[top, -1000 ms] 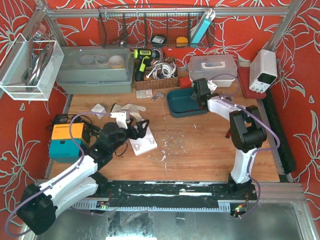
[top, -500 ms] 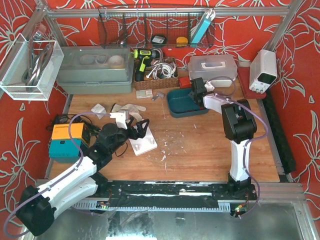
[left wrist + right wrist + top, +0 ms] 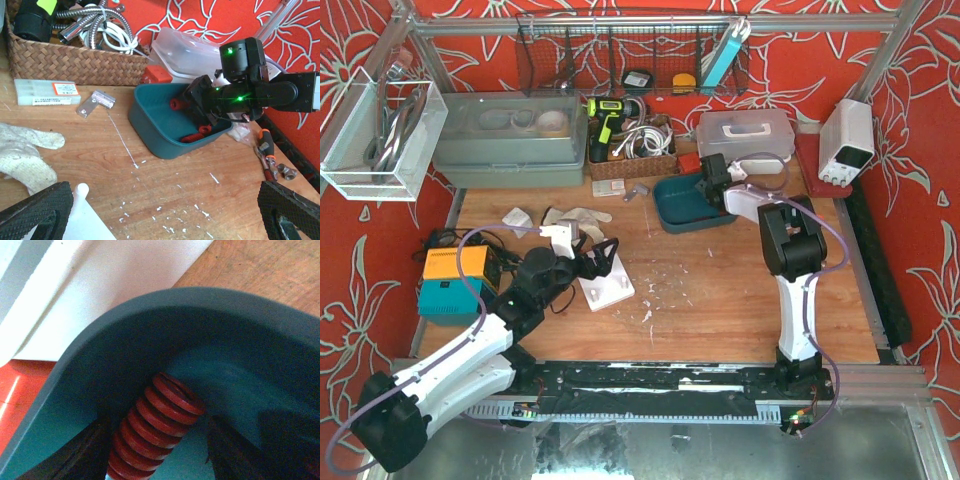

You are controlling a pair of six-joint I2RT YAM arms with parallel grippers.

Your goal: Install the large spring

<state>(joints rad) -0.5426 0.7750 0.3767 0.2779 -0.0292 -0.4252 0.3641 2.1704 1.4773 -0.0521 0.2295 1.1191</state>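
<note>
The right hand (image 3: 712,182) has pushed further into the bin (image 3: 672,215) over the last second. Its arm has kept much the same upright bend, and the hand now sits low against the bin's far wall. Its own camera shows what that has gained. The spring (image 3: 160,415), a thick red coil, lies on the bin floor between the fingers (image 3: 82,457) and runs slantwise from lower left to upper right.

The hand is spread, not clamped. One finger looks to be against the coil or nearly so, while teal floor shows between the coil and the other finger. So the approach looks done and the grasp itself is not yet made. Closing here should catch the coil across its middle. The wall just beyond the fingertips leaves little room to go deeper.

Seen from the left wrist, a red coil (image 3: 197,135) also lies under the body of the right hand. I cannot tell whether it belongs to the same spring.

The left hand (image 3: 160,215) has barely moved. It hovers wide over the tabletop (image 3: 720,300) with nothing between its pads, and a white plate (image 3: 608,285) lies just below it. The install is at an early stage, because the spring has not yet left the bin.
</note>
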